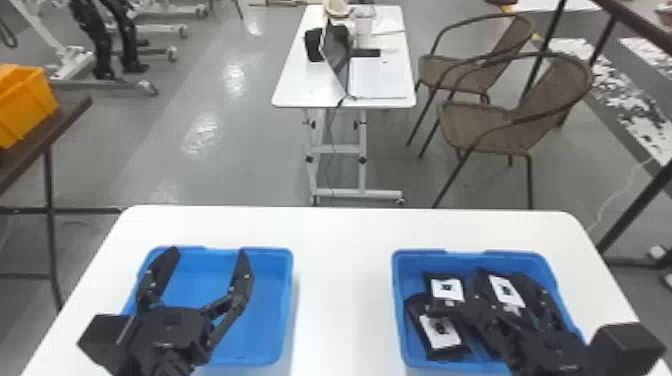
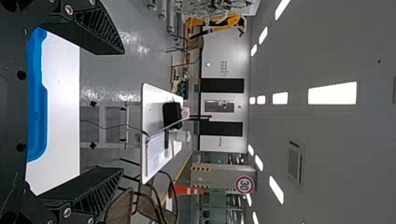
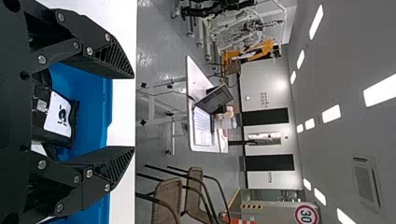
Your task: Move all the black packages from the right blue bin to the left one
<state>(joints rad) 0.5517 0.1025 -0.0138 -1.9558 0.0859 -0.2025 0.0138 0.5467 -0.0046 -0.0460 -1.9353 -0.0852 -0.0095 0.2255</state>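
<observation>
Packages (image 1: pixel 440 332) await pickup, seemingly beneath the spread right claw (image 3: pixel 133 112), which must lower and close; left claw (image 2: pixel 121 111), also spread, overhangs left bin (image 1: pixel 287 300).

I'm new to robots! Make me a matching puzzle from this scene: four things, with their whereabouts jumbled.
Things
1. Black packages
2. Left gripper
3. Orange crate
4. Laptop

Places
A. On the brown table
B. In the right blue bin
C. On the white table farther off
D. Over the left blue bin, fingers spread

Right pairs: 1-B, 2-D, 3-A, 4-C
</observation>
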